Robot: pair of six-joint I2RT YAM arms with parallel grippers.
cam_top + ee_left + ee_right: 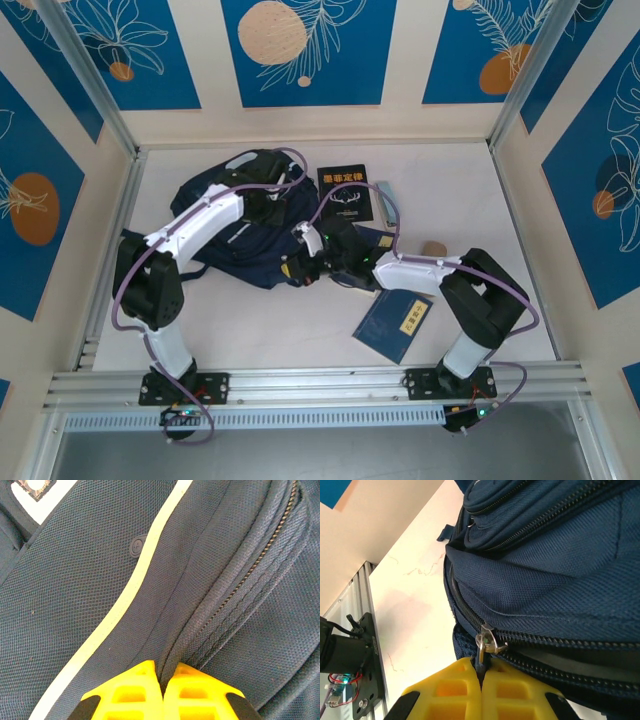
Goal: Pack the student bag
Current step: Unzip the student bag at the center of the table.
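The student bag (pixel 225 235) lies on the table's left half, dark navy with a white stripe (pixel 122 607). My left gripper (pixel 162 672) is shut, its yellow fingers pinching a fold of the bag's fabric beside a closed zip (pixel 250 570). From above, the left gripper (pixel 278 200) sits over the bag's top. My right gripper (pixel 481 666) is shut on the dark pull tab hanging from a metal zip slider (pixel 489 641) on the bag (pixel 545 555), at the bag's lower right corner (pixel 300 268). The zip behind the slider gapes slightly.
A black book with gold print (pixel 347 195) lies just right of the bag, beside a pale blue-grey item. A small navy book (pixel 393 325) lies near the front, by the right arm. A small tan object (pixel 432 248) rests at the right. Walls ring the table.
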